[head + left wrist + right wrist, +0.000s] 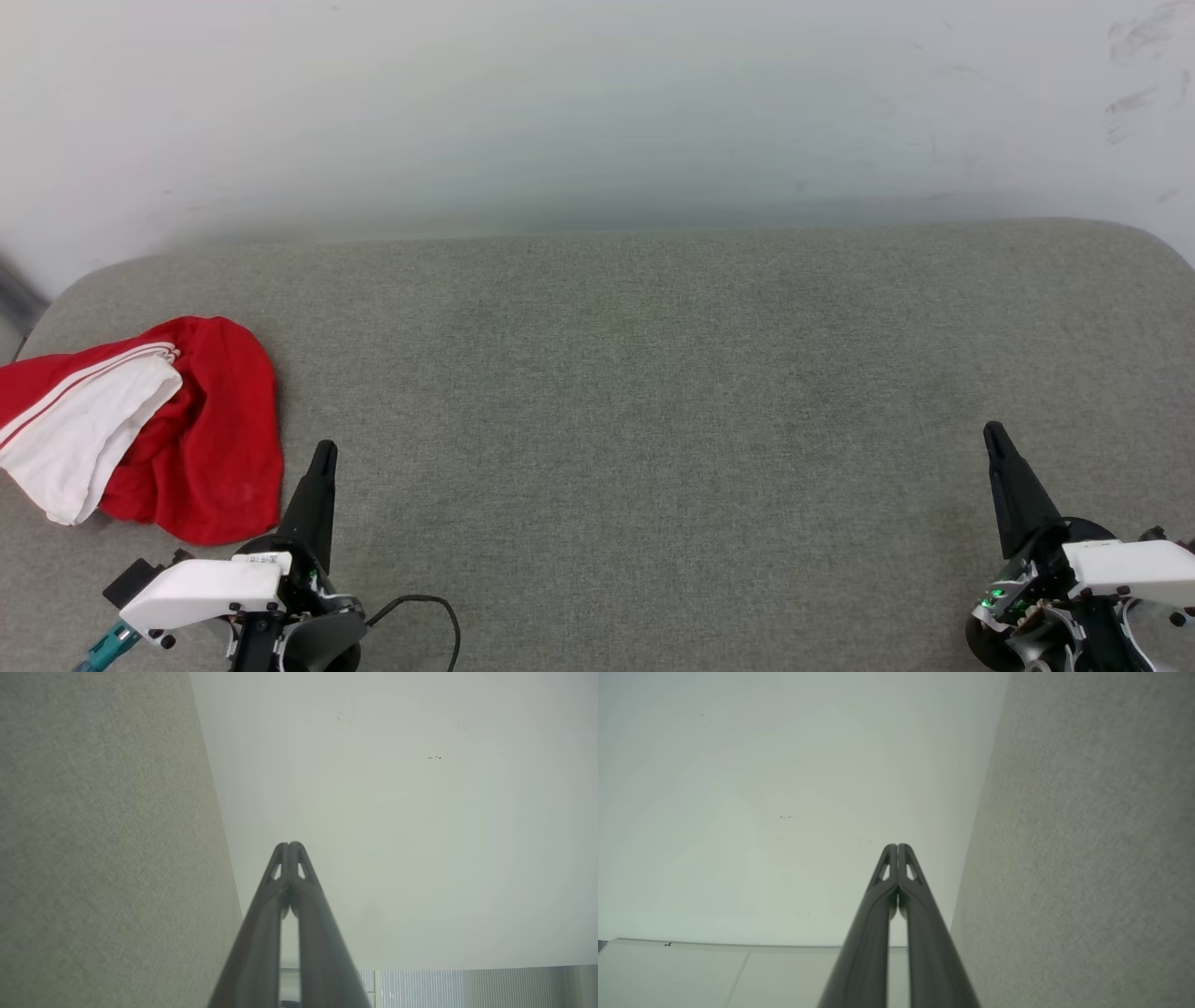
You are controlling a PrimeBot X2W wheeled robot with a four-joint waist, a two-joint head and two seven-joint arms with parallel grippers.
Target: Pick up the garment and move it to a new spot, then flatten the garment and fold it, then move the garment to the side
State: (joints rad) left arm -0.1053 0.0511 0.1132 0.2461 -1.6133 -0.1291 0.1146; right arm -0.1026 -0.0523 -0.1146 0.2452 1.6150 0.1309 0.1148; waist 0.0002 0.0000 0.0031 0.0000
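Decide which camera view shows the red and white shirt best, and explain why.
The head view. The shirt lies crumpled there at the left edge of the grey cushion, just left of the left gripper, partly cut off by the frame. Both wrist views look past shut fingers at the cushion and a pale wall.

the crumpled garment runs off the left edge, its chest lettering hidden.
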